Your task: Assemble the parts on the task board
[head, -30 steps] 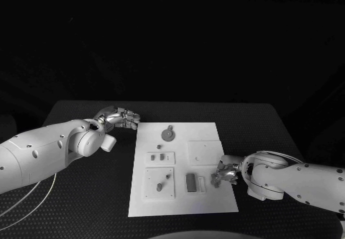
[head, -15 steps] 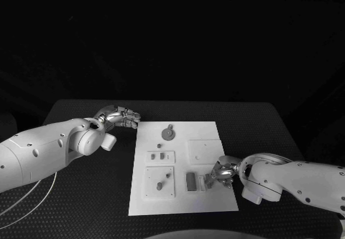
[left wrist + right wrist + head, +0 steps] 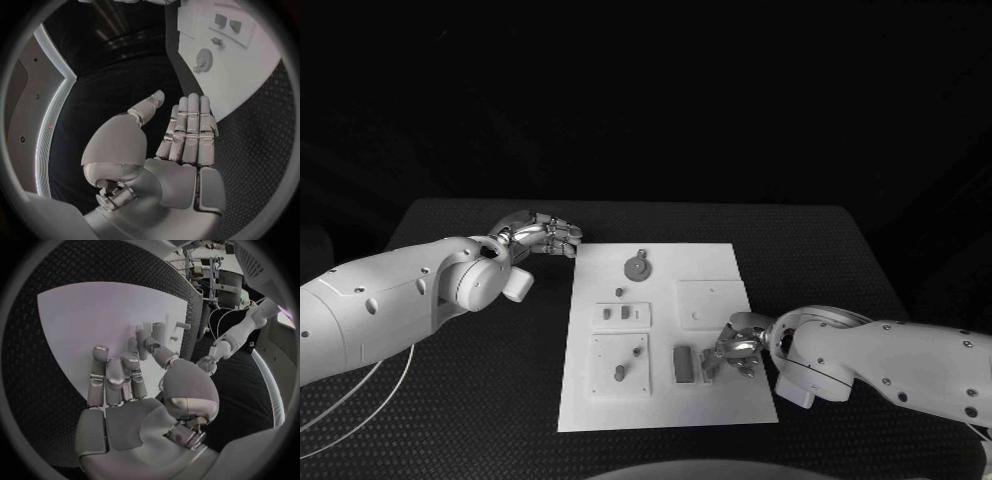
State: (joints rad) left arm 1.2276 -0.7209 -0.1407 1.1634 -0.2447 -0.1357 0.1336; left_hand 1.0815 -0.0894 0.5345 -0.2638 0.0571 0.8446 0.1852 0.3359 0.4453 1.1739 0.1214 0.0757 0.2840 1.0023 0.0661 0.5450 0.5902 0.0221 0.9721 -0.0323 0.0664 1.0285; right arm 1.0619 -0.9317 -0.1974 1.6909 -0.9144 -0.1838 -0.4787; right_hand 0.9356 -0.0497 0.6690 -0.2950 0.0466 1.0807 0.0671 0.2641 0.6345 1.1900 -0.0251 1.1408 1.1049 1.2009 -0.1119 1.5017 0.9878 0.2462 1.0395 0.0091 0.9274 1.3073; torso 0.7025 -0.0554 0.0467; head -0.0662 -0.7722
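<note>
Task board (image 3: pixel 711 265) lies flat mid-surface (image 3: pixel 848 260). Several parts are on it: a round gear-like part (image 3: pixel 636 268) at the far end, two small pieces (image 3: pixel 622 316) in a raised block, a peg (image 3: pixel 617 376) in the near-left block, and a dark rectangular part (image 3: pixel 682 365) near the right hand.

Right hand (image 3: pixel 736 350) hovers over the board's near-right area, just beside the rectangular part; fingers partly spread, apparently holding a small part.

Left hand (image 3: pixel 542 236) rests off the board's far-left corner, fingers straight and together, empty.

Judgement: assembly partial. Some parts look seated; the part in the right hand probably still needs placing.
</note>
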